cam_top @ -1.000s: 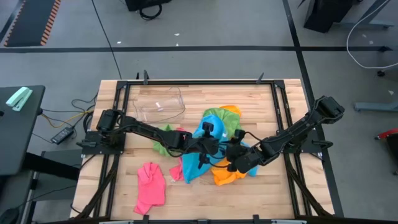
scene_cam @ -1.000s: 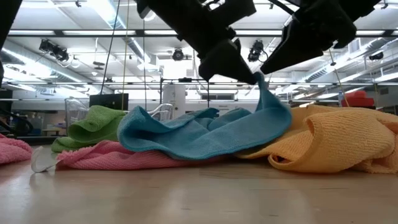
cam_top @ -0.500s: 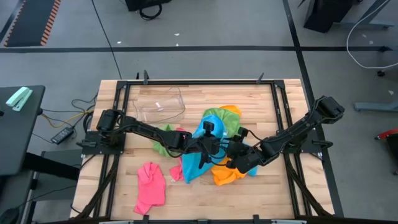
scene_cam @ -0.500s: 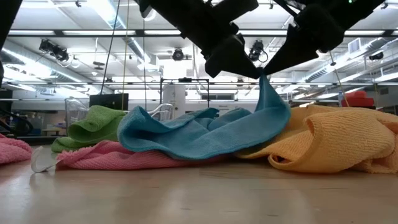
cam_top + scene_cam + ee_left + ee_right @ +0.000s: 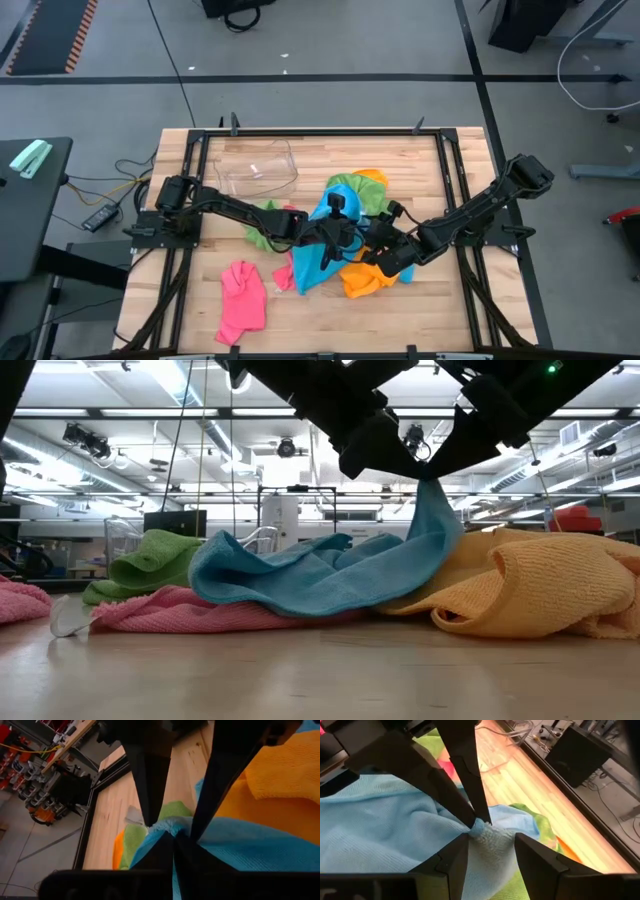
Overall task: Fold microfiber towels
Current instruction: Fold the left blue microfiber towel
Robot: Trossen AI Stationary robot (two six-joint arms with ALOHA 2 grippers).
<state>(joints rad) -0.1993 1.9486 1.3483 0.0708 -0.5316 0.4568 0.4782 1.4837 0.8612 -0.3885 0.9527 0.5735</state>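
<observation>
1. No towel looks folded yet. The blue towel [image 5: 330, 575], green towel [image 5: 155, 560], orange towel [image 5: 530, 590] and a pink towel [image 5: 170, 615] lie crumpled in one overlapping heap at the middle of the wooden surface [image 5: 320, 160].
2. A second pink towel [image 5: 243, 300] lies apart from the heap, nearer the front edge, rumpled and not squared.
3. The left gripper [image 5: 172, 827] has its jaws together, clamped on a raised corner of the blue towel above the heap.
4. The right gripper [image 5: 490, 842] sits at that same corner with its jaws apart on either side of the bunched cloth, not gripping it.
5. The clear plastic tub [image 5: 258, 168] stands empty towards the back.
6. My judgement: the work is at its start, one towel being separated out; spreading and folding all five remain.
</observation>
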